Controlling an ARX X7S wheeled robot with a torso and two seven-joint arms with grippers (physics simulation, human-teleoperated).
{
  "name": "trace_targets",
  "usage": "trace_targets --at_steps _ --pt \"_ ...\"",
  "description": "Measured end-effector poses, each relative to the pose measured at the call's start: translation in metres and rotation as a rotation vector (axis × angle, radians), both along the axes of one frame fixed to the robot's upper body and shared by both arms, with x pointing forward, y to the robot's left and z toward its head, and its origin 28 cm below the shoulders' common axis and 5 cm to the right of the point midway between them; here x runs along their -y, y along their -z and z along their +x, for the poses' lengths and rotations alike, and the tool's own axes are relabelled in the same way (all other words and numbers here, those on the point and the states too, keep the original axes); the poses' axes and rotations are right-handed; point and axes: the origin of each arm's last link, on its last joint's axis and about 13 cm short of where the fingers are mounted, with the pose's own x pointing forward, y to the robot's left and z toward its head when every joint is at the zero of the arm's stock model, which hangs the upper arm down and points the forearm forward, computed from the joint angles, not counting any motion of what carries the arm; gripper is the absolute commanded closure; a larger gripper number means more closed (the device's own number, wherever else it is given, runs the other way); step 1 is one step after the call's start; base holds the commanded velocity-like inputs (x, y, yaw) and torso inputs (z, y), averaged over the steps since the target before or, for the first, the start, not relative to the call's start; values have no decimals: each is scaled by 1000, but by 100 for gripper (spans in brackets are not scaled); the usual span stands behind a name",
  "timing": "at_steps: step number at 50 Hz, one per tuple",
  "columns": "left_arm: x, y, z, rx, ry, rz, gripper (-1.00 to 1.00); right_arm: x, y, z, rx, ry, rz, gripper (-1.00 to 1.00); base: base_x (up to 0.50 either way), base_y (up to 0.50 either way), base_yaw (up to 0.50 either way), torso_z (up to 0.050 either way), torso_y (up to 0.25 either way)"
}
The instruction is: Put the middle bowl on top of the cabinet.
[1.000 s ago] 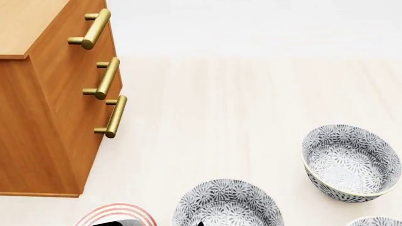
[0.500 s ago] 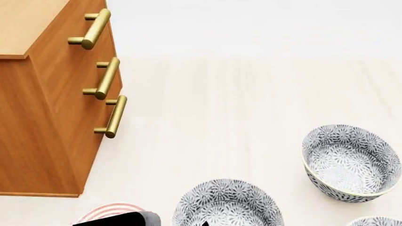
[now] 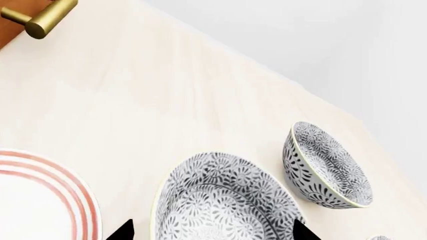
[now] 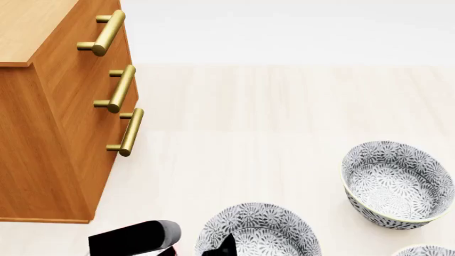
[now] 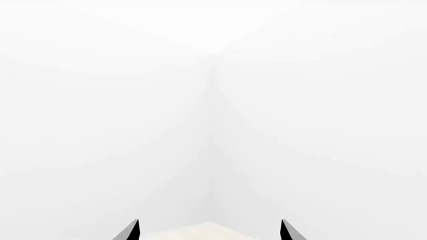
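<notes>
Down at the near edge of the head view, the left gripper (image 4: 213, 250) shows only as a black fingertip over the middle bowl (image 4: 257, 230), with its dark arm (image 4: 135, 238) beside it. From the left wrist, both fingertips (image 3: 122, 232) stand wide apart, one on either side of that bowl (image 3: 227, 200), holding nothing; whether they touch it cannot be told. The bowl sits on a pale wood floor (image 4: 270, 133) that runs to a plain white wall (image 4: 284, 32). Far left stands the cabinet (image 4: 57, 133), three brass handles (image 4: 119, 88) on its front, its top cut off by the frame. A second bowl (image 4: 397, 184) sits well apart on the right, and a third bowl (image 4: 425, 250) barely peeks in at the near right corner. The left wrist view shows a red-striped plate (image 3: 40, 200) just left of the middle bowl. The right gripper (image 5: 209, 231) is spread wide and empty, facing a white room corner.
</notes>
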Motion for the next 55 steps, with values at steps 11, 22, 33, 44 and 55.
trace_targets --at_steps 11,22,33,44,55 --pt "0 11 5 -19 5 3 -100 0 0 0 1 -3 -3 -100 0 0 0 0 0" --pt "1 26 10 -39 4 18 -100 0 -1 0 1 -5 -6 -100 0 0 0 0 0" --pt "2 37 11 -50 20 13 -100 0 -2 0 0 -9 -9 -100 0 0 0 0 0" --pt "4 45 11 -57 38 10 -100 0 -2 0 0 -12 -12 -100 0 0 0 0 0" --pt "4 52 12 -65 51 2 -100 0 -2 0 0 -14 -15 -100 0 0 0 0 0"
